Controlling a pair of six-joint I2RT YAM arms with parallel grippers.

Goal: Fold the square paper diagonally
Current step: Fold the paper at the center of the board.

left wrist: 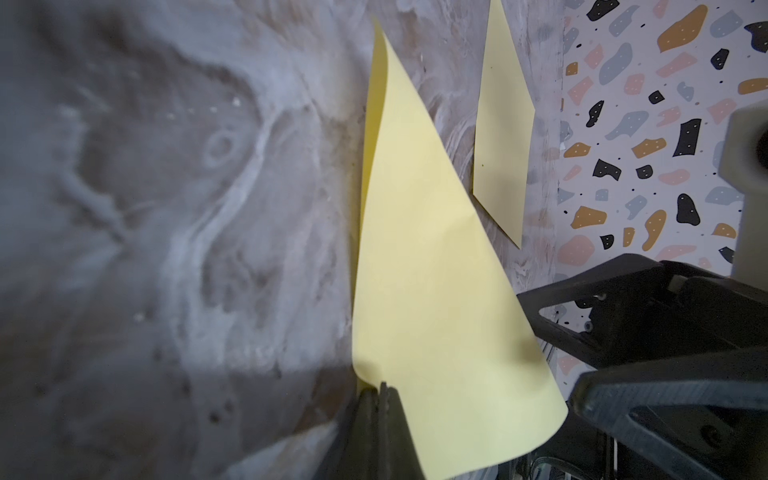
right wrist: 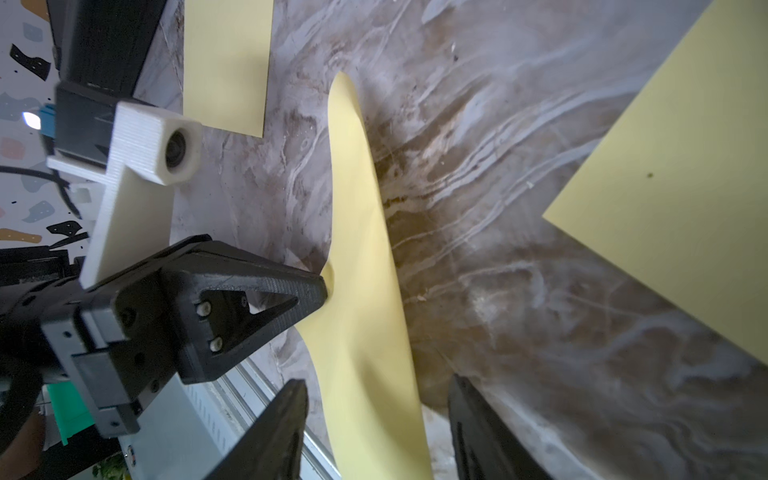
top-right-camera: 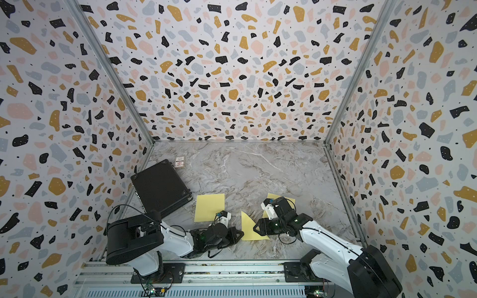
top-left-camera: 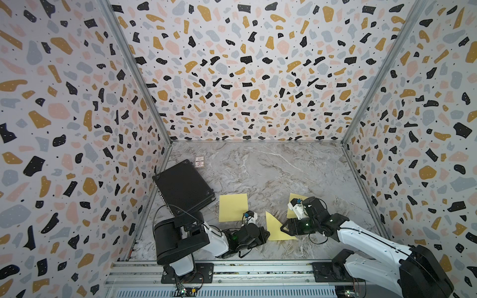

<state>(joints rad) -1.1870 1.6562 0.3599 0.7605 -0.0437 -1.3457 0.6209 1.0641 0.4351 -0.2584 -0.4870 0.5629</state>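
Both arms reach in from the rail along the near edge of the tabletop and bend low toward its middle, their wrists turned to face each other. The left arm point(top-left-camera: 185, 240) lies almost flat, its black wrist pointing toward the right arm point(top-left-camera: 361, 240). The left tool point(left wrist: 384, 399) is closed tight, tips pressed together and pinching a sheet edge. The right arm slopes down from the near right corner. The right tool point(right wrist: 374, 419) has its jaws parted, one black finger point(right wrist: 270, 436) on each side of a gap, gripping nothing.
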